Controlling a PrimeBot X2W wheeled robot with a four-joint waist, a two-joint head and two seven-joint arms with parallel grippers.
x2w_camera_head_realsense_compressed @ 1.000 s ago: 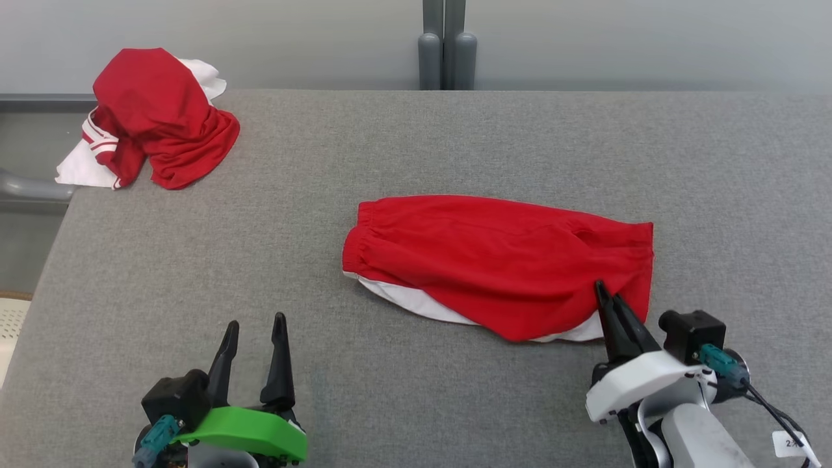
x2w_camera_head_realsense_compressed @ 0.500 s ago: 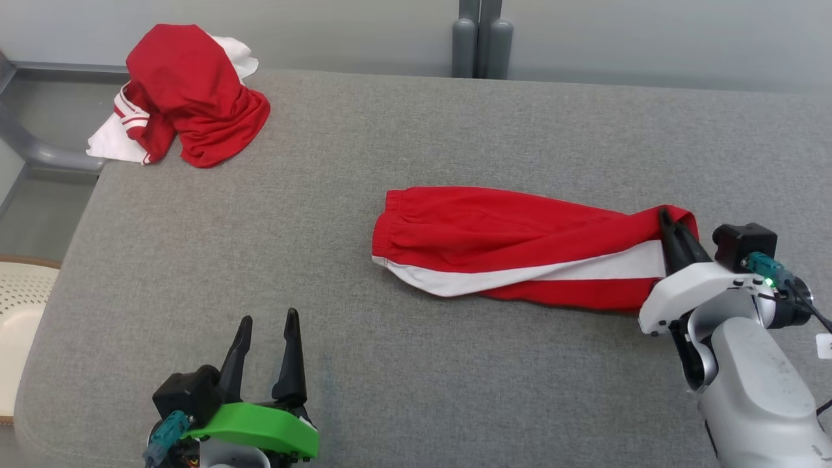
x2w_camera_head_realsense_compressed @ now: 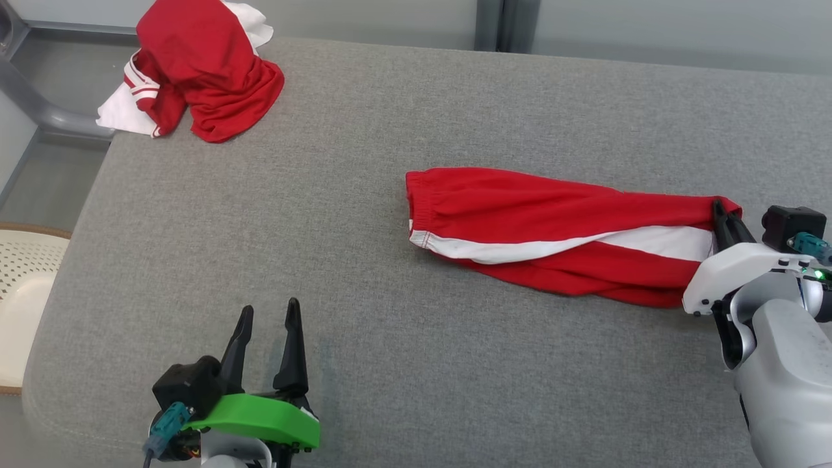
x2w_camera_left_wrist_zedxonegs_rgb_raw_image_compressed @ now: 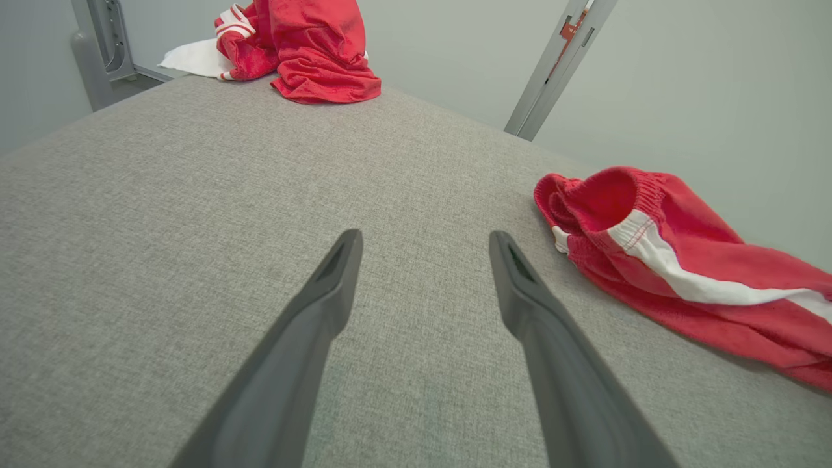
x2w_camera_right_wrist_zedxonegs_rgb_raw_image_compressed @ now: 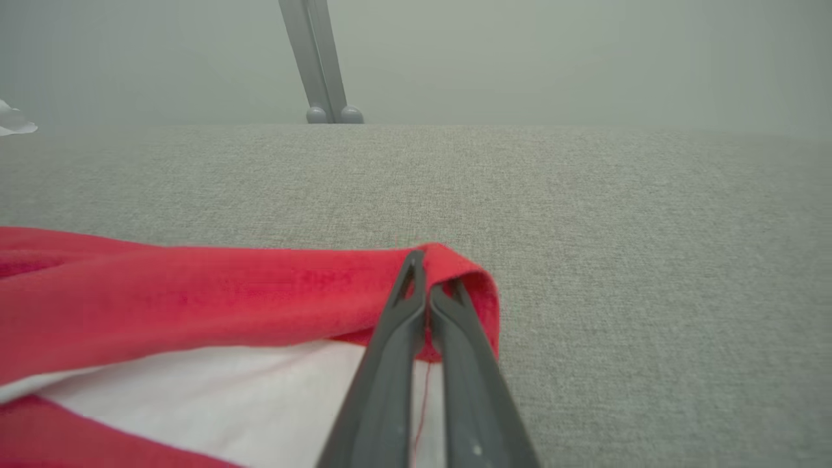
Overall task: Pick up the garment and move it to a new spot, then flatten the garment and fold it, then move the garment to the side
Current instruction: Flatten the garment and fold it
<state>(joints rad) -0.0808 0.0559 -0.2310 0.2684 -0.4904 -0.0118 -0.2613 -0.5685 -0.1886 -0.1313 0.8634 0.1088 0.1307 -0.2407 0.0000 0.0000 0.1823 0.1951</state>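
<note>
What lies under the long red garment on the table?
The grey table shows around the garment; a white panel peeks from under its red fold. The surface beneath the cloth is covered.

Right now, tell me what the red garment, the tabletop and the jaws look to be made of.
The garment: soft matte knit, likely cotton or polyester; it drapes, creases, has a gathered elastic waistband. The tabletop: grey woven textile cover, heathered weave visible, no shine. Jaws of the left gripper: dark grey, smooth, matte, probably moulded plastic; metal cannot be excluded.
</note>
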